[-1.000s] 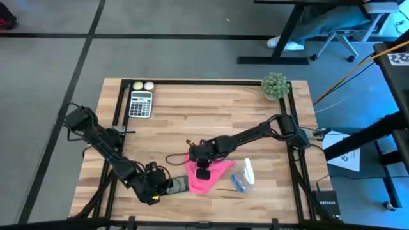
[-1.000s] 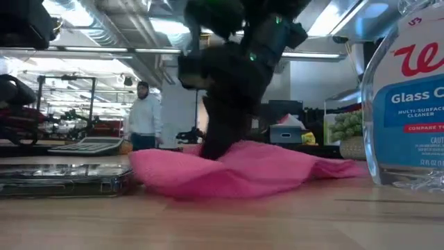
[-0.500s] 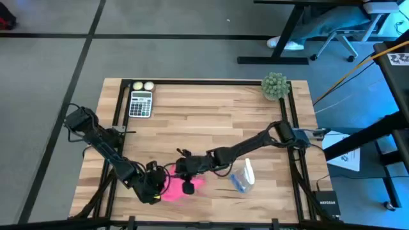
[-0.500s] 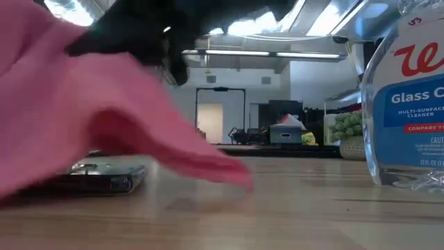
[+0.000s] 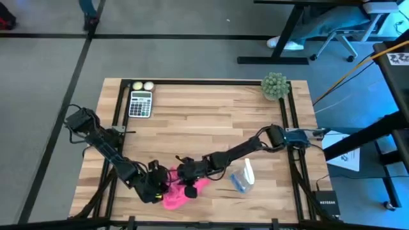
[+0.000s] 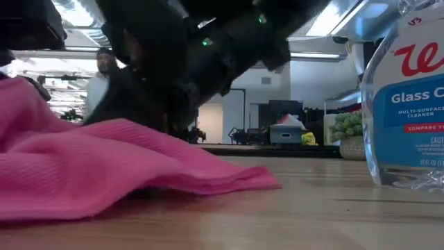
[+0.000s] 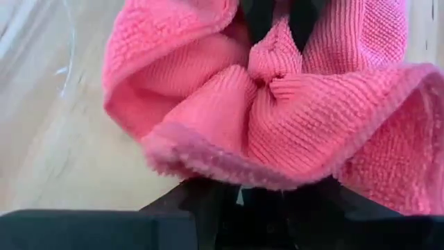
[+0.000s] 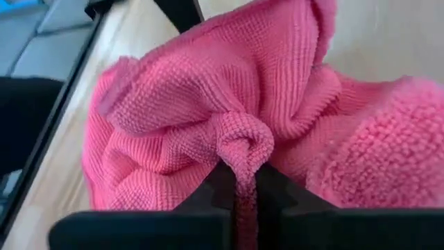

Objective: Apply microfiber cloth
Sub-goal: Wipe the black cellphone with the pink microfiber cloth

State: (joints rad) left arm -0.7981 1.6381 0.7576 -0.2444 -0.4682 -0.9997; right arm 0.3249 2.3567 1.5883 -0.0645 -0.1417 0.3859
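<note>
Here your right gripper (image 8: 239,182) is clenched on a fold of the microfiber cloth (image 5: 181,192), bunched just left of the spray bottle (image 5: 243,177). Your left gripper (image 5: 156,186) touches it; I cannot tell its fingers' state.

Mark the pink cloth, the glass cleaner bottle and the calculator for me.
microfiber cloth (image 5: 176,195): high view, bunched pink fabric at the table's front edge.
glass cleaner bottle (image 5: 245,177): high view, the lying bottle's clear body.
calculator (image 5: 140,104): high view, its keypad.

The microfiber cloth (image 5: 179,193) seemingly hides the left gripper (image 5: 160,189); 1 glass-cleaner bottle (image 6: 406,97) is cropped.
</note>
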